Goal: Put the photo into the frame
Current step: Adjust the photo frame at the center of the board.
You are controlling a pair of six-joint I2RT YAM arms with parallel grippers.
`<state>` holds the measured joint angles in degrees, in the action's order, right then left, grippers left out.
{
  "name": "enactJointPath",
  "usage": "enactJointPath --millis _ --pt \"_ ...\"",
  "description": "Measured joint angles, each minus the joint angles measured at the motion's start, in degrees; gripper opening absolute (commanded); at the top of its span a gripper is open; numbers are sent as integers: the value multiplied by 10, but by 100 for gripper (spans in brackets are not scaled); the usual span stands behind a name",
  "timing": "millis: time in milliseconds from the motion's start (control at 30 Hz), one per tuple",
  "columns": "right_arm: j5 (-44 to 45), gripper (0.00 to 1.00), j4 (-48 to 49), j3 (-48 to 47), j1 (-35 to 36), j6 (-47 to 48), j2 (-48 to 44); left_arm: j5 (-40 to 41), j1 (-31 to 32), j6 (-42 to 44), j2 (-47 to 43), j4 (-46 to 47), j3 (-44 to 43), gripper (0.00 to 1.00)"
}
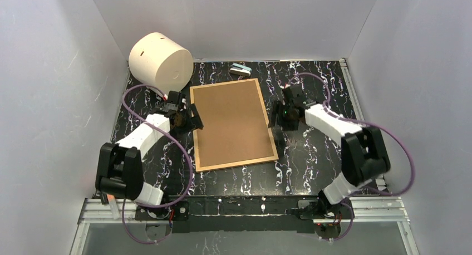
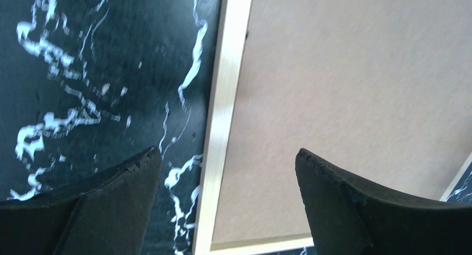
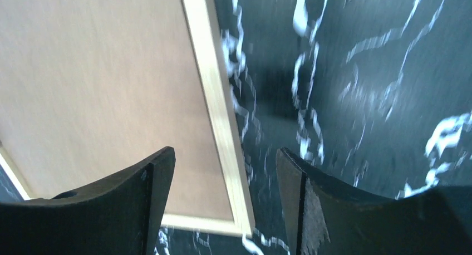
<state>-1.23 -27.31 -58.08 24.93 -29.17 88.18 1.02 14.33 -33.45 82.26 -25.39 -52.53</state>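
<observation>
The frame [image 1: 234, 124] lies flat in the middle of the table with its plain brown back up and thin light-wood edges around it. The photo is out of view. My left gripper [image 1: 196, 117] hovers at the frame's left edge, open; in the left wrist view its jaws [image 2: 228, 152] stand wide apart over the wood rail [image 2: 222, 99], holding nothing. My right gripper [image 1: 276, 118] is at the frame's right edge, also open; in the right wrist view the gripper [image 3: 225, 152] straddles the rail [image 3: 214, 99] near a corner, without gripping it.
A large white cylinder [image 1: 160, 57] lies on its side at the back left. A small grey and teal object [image 1: 240, 70] sits just behind the frame. White walls close in the black marbled table [image 1: 311, 155] on three sides.
</observation>
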Motion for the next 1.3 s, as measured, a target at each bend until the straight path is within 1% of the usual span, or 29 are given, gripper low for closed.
enactJointPath --millis 133,300,367,467,600,667,833,933,1033,1167,1200,1233,1300 --pt "-7 69 26 -92 -39 13 108 7 -3 0 58 18 -43 87" --pt "-35 50 34 -197 -66 44 221 14 -6 -2 132 53 -67 82" --pt "-45 48 34 -228 -66 55 250 11 -7 -2 151 68 -67 80" --pt "-61 48 31 -273 -64 70 287 4 -7 -2 163 93 -68 77" --pt "-85 47 33 -291 -61 82 312 -16 -8 -2 170 126 -68 72" --pt "-103 46 32 -291 -61 85 317 -33 -8 0 173 143 -66 70" --pt "-161 35 56 -268 -63 87 317 -68 -14 13 173 177 -52 65" --pt "-191 29 89 -221 -76 82 295 -84 -21 22 168 188 -42 63" --pt "-208 25 100 -162 -79 74 258 -92 -24 29 163 198 -33 62" --pt "-225 25 89 -79 -72 62 200 -97 -25 33 150 209 -15 62" --pt "-229 26 79 -56 -68 57 182 -97 -25 33 144 210 -8 62" --pt "-230 29 73 -40 -64 53 169 -100 -25 32 137 210 0 62" --pt "-227 39 51 -4 -55 44 137 -106 -25 28 124 209 14 67"
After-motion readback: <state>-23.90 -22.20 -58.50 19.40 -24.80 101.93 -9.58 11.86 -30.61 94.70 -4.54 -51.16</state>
